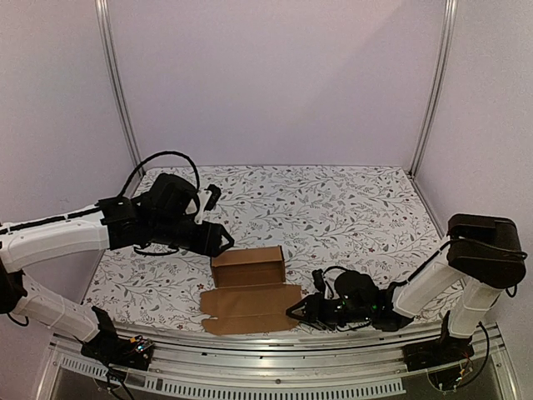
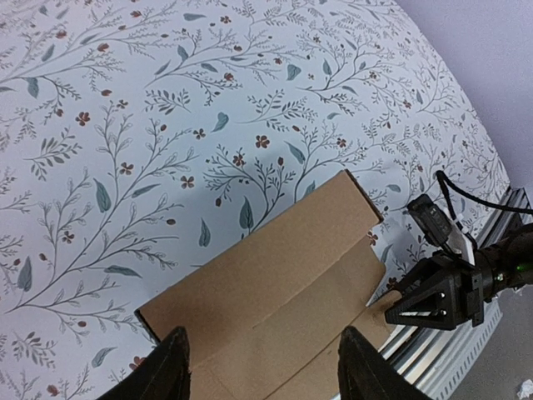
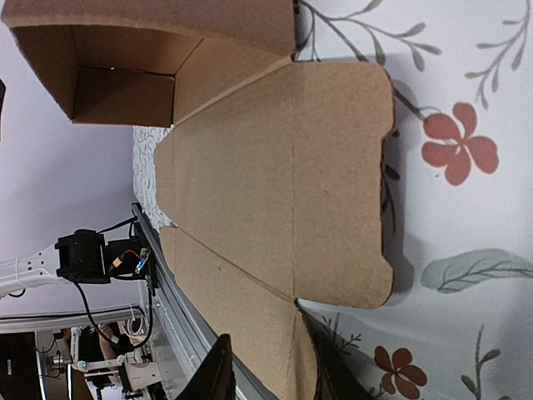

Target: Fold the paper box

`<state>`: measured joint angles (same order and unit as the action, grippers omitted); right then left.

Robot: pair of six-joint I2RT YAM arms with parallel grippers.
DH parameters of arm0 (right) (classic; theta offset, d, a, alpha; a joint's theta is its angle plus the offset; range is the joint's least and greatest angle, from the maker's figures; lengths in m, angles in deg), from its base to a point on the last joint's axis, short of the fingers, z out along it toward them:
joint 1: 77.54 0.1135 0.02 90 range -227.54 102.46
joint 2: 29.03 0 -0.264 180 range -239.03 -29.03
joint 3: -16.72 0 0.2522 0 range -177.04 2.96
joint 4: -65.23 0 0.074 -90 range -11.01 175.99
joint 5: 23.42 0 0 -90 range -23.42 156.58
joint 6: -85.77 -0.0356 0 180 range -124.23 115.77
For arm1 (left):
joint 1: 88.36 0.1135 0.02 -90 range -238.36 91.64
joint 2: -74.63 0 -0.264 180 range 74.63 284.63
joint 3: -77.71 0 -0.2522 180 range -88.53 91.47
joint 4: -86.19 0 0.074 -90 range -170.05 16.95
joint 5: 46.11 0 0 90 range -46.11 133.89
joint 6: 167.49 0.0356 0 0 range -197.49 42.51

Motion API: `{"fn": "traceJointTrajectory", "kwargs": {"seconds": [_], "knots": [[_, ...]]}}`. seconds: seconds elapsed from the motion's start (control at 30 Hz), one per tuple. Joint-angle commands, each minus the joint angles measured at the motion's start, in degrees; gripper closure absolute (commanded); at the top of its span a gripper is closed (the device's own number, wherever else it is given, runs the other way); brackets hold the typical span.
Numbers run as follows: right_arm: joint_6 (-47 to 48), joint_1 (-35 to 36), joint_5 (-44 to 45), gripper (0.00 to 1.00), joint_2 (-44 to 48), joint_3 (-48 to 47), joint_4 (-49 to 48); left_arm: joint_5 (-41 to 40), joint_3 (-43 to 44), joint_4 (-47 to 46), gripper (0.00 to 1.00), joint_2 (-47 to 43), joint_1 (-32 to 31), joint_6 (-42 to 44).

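The paper box is plain brown cardboard. Its back part stands up as an open tray, and its front flaps lie flat toward the near edge. My left gripper hovers over the box's back left. In the left wrist view it is open and empty, with the box below between the fingers. My right gripper is low at the flat flaps' right edge. In the right wrist view its jaws stand partly apart around a small corner tab, with a gap showing. The tray is at upper left.
The floral tablecloth covers the table. A metal rail runs along the near edge just in front of the flat flaps. White walls and two upright posts enclose the back and sides. My right gripper also shows in the left wrist view.
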<state>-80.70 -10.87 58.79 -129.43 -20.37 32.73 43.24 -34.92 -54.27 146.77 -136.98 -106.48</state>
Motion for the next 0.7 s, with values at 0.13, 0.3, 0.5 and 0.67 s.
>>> {"fn": "traceJointTrajectory", "kwargs": {"seconds": [0.13,0.3,0.5,0.67], "knots": [[0.3,-0.3,-0.4,0.94,-1.6,1.8,6.7,0.2,-0.3,0.0,0.41,1.1,0.6,-0.1],[0.9,-0.4,-0.6,1.00,-0.9,1.3,7.2,0.2,-0.3,0.4,0.41,0.7,0.6,0.0],[4.0,-0.6,0.3,1.00,4.3,-0.8,13.8,-0.5,0.0,1.6,0.40,-0.7,0.5,0.4],[9.5,-0.8,1.4,1.00,10.6,-5.0,24.3,-1.8,0.7,3.2,0.40,-2.4,0.6,1.1]]}}
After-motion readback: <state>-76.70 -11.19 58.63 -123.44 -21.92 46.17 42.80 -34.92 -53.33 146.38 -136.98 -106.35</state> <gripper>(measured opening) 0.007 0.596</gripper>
